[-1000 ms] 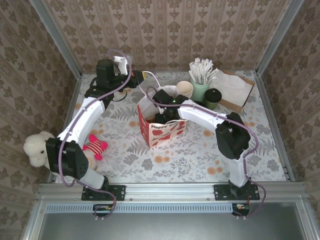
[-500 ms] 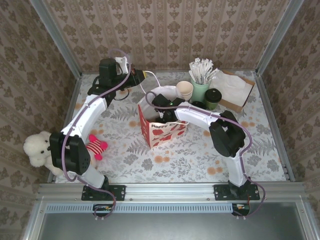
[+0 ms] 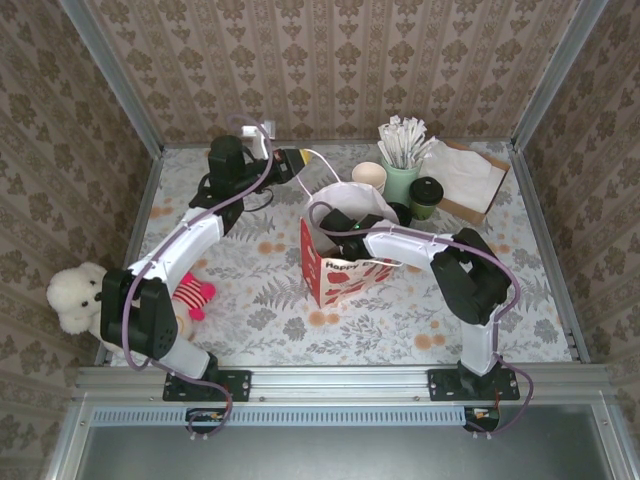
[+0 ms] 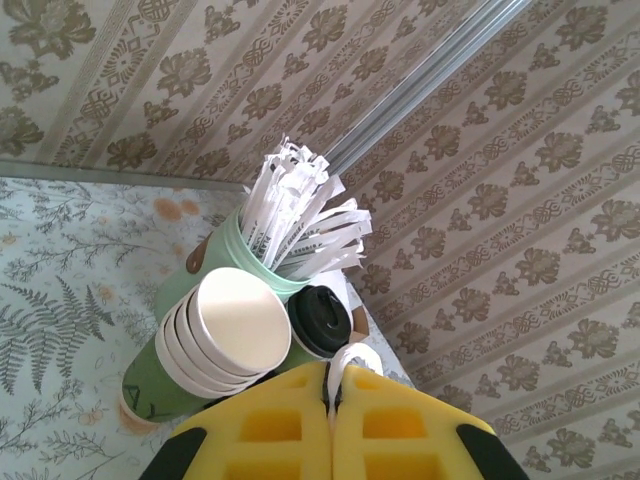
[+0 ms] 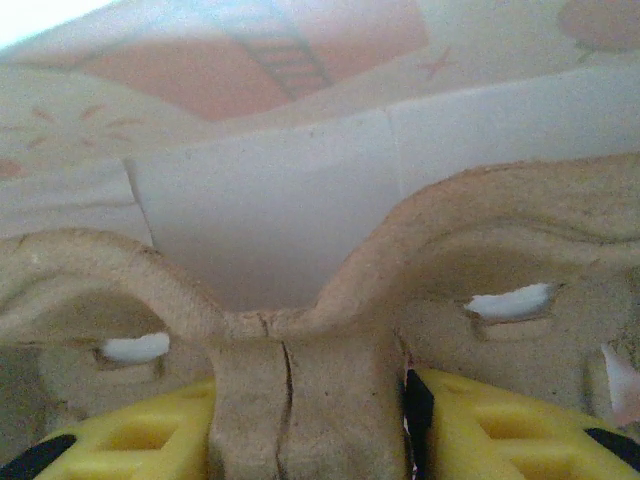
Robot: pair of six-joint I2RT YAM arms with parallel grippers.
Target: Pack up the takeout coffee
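Firmly, the right fingers point(image 5: 480, 430) were clamped on a pulp cup carrier point(image 5: 300, 340) inside the paper bag point(image 3: 345, 270), while the left fingers point(image 4: 270, 430) were pinched together on the white bag handle point(image 4: 338, 356). Just beyond the right fingers, outside the bag, the takeout coffee point(image 3: 426, 196) stood on the table point(image 3: 260, 290). Bag-readying seemed in hand; next would come releasing the carrier and fetching the cup.

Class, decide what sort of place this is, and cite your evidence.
Probably a mock café counter inside a robot test cell: a lidded coffee, stirrers and a paper bag.
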